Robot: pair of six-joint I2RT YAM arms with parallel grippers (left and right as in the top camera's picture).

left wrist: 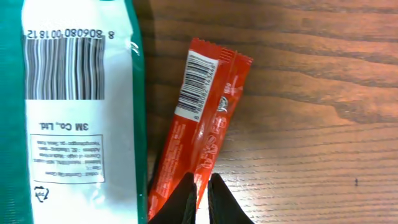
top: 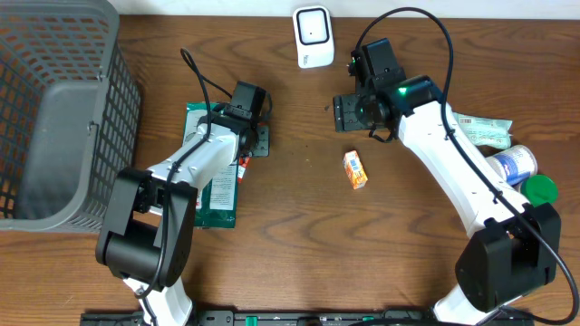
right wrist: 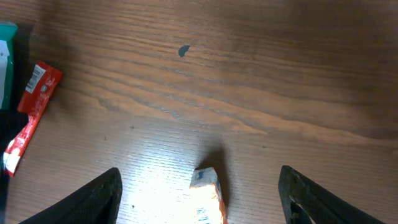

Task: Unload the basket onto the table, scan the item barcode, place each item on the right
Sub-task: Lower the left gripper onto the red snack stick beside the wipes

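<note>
Left gripper (left wrist: 202, 182): jaws nearly together, pinching the lower end of a long red foil sachet (left wrist: 196, 118). It looks like a grip, though the sachet lies flat on the wooden table (left wrist: 311, 93). The sachet's barcode faces up and is readable in the left wrist view.

The sachet is well away from the white handheld-style scanner (top: 314, 36), off to the left arm's side and nearer the robot's base. It touches or slightly overlaps the edge of a flat green-and-white packet (left wrist: 74, 112), which lies on its far side from the scanner.

Right gripper (right wrist: 199, 174): jaws wide, holding nothing. It hovers beyond a small orange cardboard box (top: 356, 169), which is nearer the scanner than the sachet, toward the base.

Progress: early. The grasp looks made, if the sachet is the item. Not yet lifted or carried, and the barcode is not presented to the scanner. Left to do: lift, bring it across to the scanner, turn the code to its window.
</note>
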